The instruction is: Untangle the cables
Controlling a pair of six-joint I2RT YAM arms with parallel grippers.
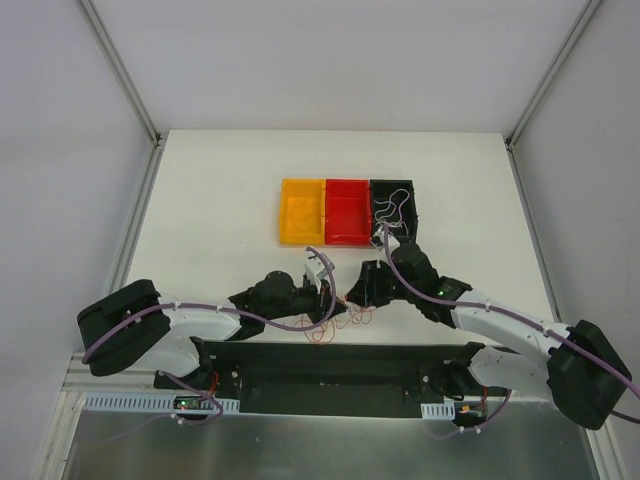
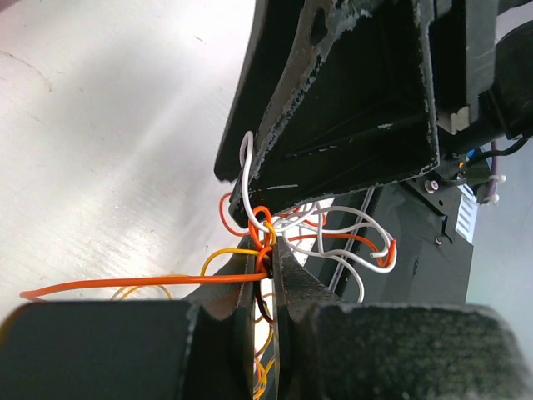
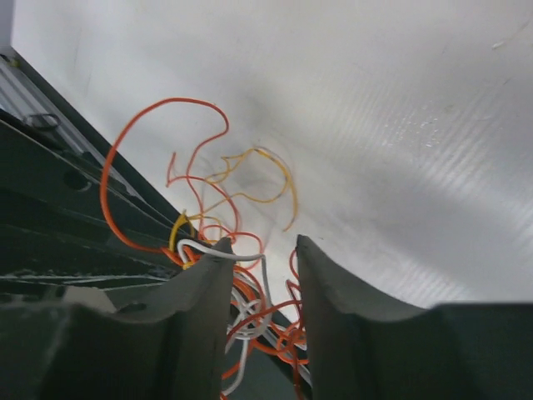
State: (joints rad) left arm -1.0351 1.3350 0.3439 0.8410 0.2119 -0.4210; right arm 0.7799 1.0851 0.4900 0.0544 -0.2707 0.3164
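Observation:
The cables [image 1: 340, 318] are a small clump of orange, yellow and white wires at the near middle of the table, between my two grippers. My left gripper [image 1: 325, 298] is shut on orange strands of the clump [image 2: 268, 265]; one orange wire runs out to the left [image 2: 125, 283]. My right gripper [image 1: 357, 290] is open right beside it, its jaws straddling the wires [image 3: 258, 304]; a white wire [image 3: 218, 248] hooks over its left fingertip. In the left wrist view the right gripper's black finger [image 2: 350, 108] hangs over the clump.
Three bins stand in a row beyond the grippers: yellow [image 1: 285, 235], red [image 1: 345, 240], black [image 1: 412, 195], the black one holding white wires [image 1: 392, 207]. The black base rail [image 1: 330, 365] runs just nearer than the clump at the table's near edge.

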